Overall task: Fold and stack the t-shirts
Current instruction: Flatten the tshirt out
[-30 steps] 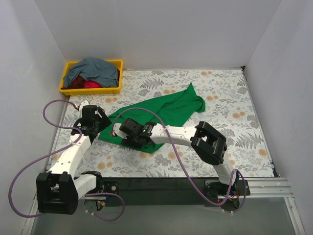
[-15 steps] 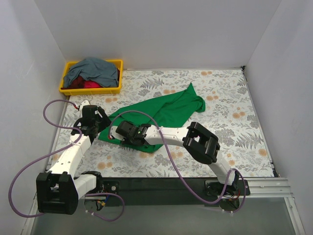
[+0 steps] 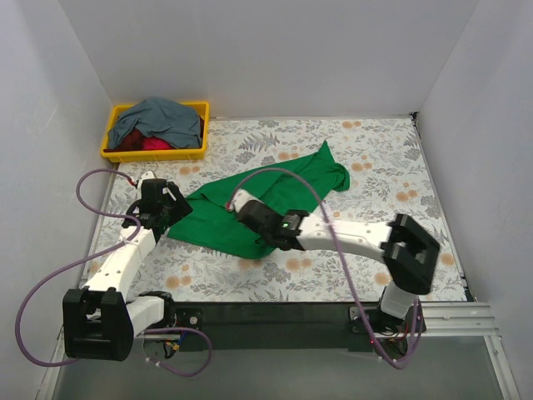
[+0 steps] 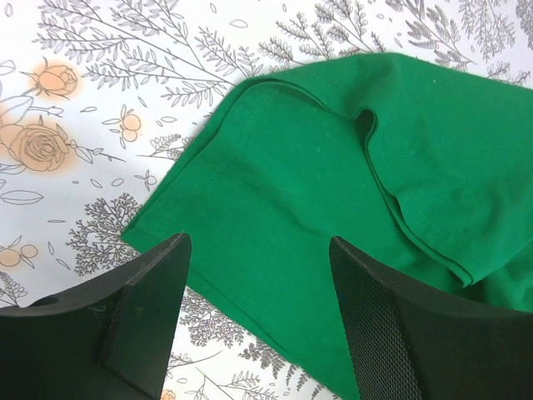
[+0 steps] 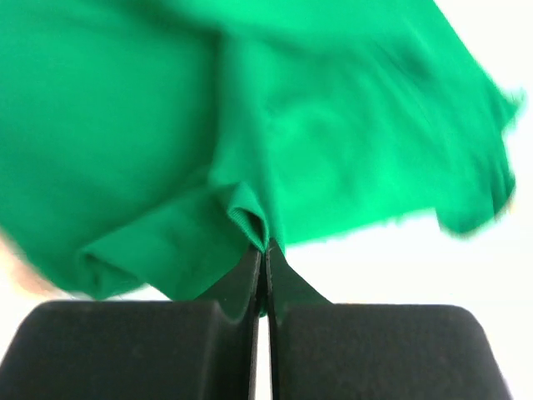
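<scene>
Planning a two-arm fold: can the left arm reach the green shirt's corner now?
Likely yes: the left pincer hangs open above a corner of the green t-shirt, with nothing between; the right pincer pinches cloth elsewhere.

Looking down on the whole table (image 3: 391, 158) from behind; staring close-up at the same shirt (image 3: 283, 187) from both wrist cams.

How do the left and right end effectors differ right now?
Left end effector: jaws open, holding nothing, over an edge of the bright green cloth t-shirt. Right end effector: shut, pinching a fold of that shirt. The left is at the shirt's left end, the right nearer its middle. Both work the same shirt.
</scene>
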Motion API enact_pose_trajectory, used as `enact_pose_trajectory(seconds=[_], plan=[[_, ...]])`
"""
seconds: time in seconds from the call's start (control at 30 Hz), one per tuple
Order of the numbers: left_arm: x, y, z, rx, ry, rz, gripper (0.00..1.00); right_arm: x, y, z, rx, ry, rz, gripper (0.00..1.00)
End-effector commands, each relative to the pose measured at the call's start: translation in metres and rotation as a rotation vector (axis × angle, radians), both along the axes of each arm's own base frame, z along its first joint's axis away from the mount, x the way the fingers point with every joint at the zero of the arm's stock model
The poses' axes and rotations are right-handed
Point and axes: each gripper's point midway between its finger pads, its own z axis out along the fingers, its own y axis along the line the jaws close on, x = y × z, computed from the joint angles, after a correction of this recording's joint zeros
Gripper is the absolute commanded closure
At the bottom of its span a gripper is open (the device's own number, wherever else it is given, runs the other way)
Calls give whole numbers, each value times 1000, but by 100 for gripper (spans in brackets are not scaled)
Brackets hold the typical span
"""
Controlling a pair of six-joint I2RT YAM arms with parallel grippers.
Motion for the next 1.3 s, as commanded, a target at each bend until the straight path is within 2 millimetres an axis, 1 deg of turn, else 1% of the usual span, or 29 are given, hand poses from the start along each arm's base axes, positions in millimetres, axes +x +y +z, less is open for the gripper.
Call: enact_pose_trajectory(seconds=[0.0, 0.03, 0.07, 0.1, 0.13, 0.17, 0.2, 0.23, 0.27, 0.3, 0.33, 0.37, 0.43, 0.47, 0.57, 0.6, 0.67, 0.73, 0.77, 0.83, 0.87, 0.9, 0.97, 1.0, 1.03, 1.1, 1.27], plan=[[6, -4, 8, -19, -17, -23, 34, 6, -78, 34, 273, -104, -470, 99], [6, -5, 6, -19, -13, -26, 34, -3, -102, 30, 283, -89, -555, 99], [5, -6, 6, -25, -11, -31, 35, -10, -123, 43, 363, -91, -627, 99], [5, -7, 5, -28, -8, -37, 35, -22, -152, 23, 349, -72, -708, 99], [4, -7, 6, -30, -11, -35, 36, -33, -167, 16, 435, -44, -833, 99], [4, -8, 7, -32, -13, -36, 36, -44, -174, 19, 532, 1, -854, 99], [4, -7, 7, -34, -15, -29, 36, -57, -189, 0, 540, 33, -894, 99], [3, -6, 7, -30, -15, -24, 36, -66, -192, 2, 665, 84, -951, 99], [2, -6, 6, -28, -14, -21, 36, -74, -201, -4, 695, 106, -990, 99], [2, -5, 7, -26, -13, -17, 35, -83, -213, -17, 700, 122, -1028, 99], [0, -4, 4, -26, -7, -14, 35, -87, -217, -10, 795, 142, -1050, 99], [-1, -4, 3, -26, 2, -13, 35, -92, -224, -12, 841, 159, -1104, 99], [-3, -4, 0, -27, 11, -10, 35, -97, -234, -9, 942, 171, -1125, 99], [-5, -4, -3, -28, 18, -8, 35, -101, -239, -11, 963, 180, -1142, 99], [-8, -4, -11, -34, 49, -2, 35, -109, -238, -12, 1025, 239, -1121, 99], [-9, -5, -14, -38, 60, -1, 35, -111, -238, -13, 1020, 250, -1109, 99], [-18, -9, -26, -64, 114, 4, 35, -114, -236, -16, 1012, 269, -1096, 99], [-26, -13, -39, -91, 170, 1, 35, -112, -238, -14, 1003, 253, -1089, 99], [-33, -15, -45, -106, 206, 14, 35, -110, -237, -9, 1010, 247, -1082, 99], [-41, -13, -56, -107, 268, 39, 37, -105, -238, -4, 991, 208, -1073, 99], [-48, -9, -61, -90, 303, 60, 38, -103, -238, 0, 984, 193, -1066, 99], [-49, -7, -62, -92, 313, 89, 40, -100, -236, 7, 983, 182, -1054, 99], [-54, -4, -65, -79, 347, 114, 42, -96, -234, 11, 925, 153, -1037, 99], [-56, -2, -67, -71, 355, 128, 43, -94, -231, 17, 922, 149, -1028, 99], [-58, -1, -69, -68, 365, 134, 43, -94, -230, 14, 872, 144, -1022, 99], [-62, 1, -71, -62, 379, 146, 43, -92, -226, 14, 850, 145, -1014, 99], [-72, 3, -79, -45, 429, 155, 43, -93, -213, 6, 794, 183, -964, 99]])
